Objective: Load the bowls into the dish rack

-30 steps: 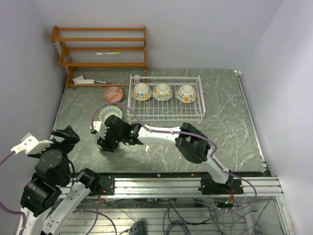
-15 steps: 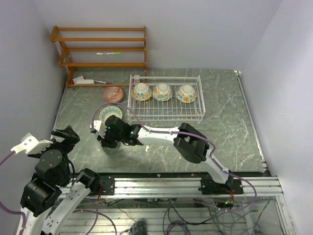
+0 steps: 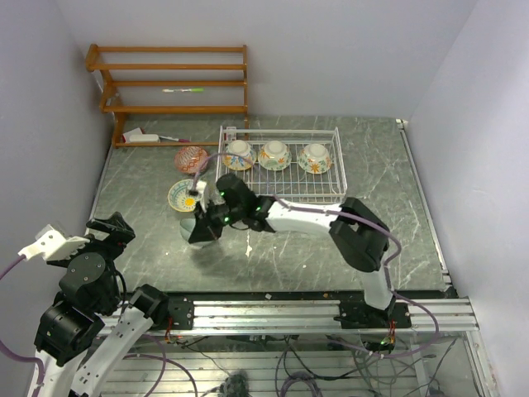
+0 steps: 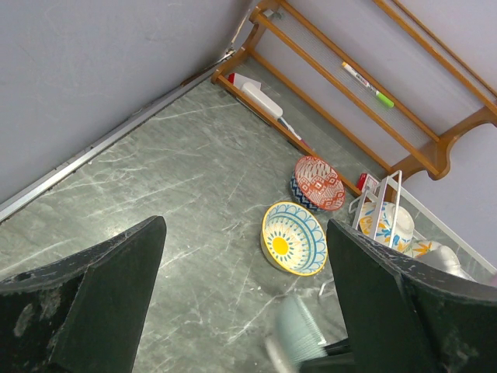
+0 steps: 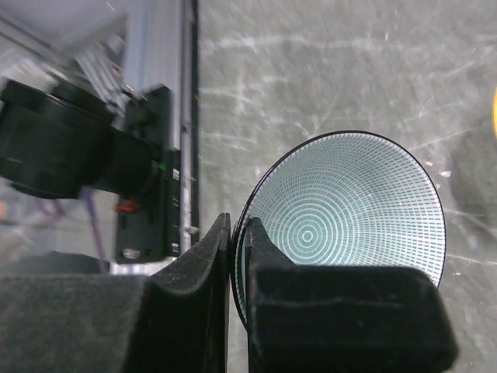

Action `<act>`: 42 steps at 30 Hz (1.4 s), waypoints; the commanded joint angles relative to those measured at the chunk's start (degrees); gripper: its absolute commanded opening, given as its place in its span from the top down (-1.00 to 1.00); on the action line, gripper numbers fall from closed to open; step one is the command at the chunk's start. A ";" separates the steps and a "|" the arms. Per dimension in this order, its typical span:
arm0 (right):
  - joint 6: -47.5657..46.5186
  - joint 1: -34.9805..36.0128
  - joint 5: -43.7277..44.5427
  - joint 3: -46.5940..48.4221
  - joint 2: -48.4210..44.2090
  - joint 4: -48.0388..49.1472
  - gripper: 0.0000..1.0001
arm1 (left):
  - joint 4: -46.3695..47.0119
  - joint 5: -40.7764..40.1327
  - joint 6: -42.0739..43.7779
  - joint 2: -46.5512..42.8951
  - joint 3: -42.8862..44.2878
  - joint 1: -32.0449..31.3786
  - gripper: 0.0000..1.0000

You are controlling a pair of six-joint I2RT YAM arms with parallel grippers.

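My right gripper (image 3: 205, 225) is shut on the rim of the plain teal bowl (image 5: 345, 210) and holds it tilted above the table, left of centre (image 3: 200, 231). Its jaws pinch the rim (image 5: 239, 225). The bowl shows blurred in the left wrist view (image 4: 299, 338). A yellow-blue bowl (image 3: 187, 196) (image 4: 293, 238) and a reddish bowl (image 3: 191, 158) (image 4: 318, 181) sit on the table left of the white wire dish rack (image 3: 281, 188). Three bowls stand in the rack's far row (image 3: 239, 155) (image 3: 274, 155) (image 3: 315, 158). My left gripper (image 3: 109, 227) (image 4: 245, 227) is open and empty at the near left.
A brown wooden slatted shelf (image 3: 169, 83) stands against the back wall and holds a marker (image 3: 183, 89); a white object (image 3: 142, 136) lies at its foot. Walls close in on the left and right. The rack's corner shows in the left wrist view (image 4: 388, 203).
My right gripper has risen and moved right and a little towards the rack with the teal bowl in it. The right arm's elbow has swung right. The left arm has not moved.
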 commanded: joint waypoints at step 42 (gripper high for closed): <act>60.84 -26.80 17.32 -15.24 6.50 59.61 1.00 | 0.80 -1.56 -0.09 0.71 0.80 0.49 -0.91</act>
